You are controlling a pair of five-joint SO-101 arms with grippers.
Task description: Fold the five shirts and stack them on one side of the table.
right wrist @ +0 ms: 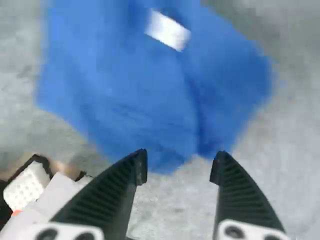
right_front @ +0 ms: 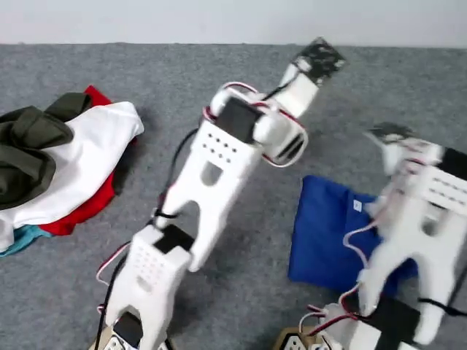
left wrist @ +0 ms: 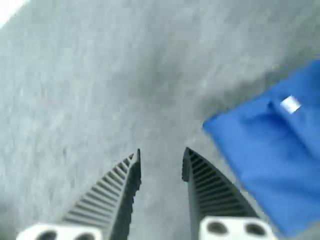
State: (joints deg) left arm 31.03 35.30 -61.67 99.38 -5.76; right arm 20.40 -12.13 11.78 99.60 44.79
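Left gripper (left wrist: 161, 155) hangs half open and empty over the grey tabletop (left wrist: 100, 75), just beside the blue shirt (left wrist: 270, 155); the right gripper (right wrist: 181, 157) is open above its edge. The cloth seems soft and light — better pinched at a corner.

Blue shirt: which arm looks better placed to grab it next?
Probably right: the right tool hangs open above the blue shirt; the left tool, also open, faces the grey table beside it.

No writing, number or sign can be read, and the small white label (right wrist: 167, 30) on the blue shirt (right wrist: 150, 95) is too blurred to make out.
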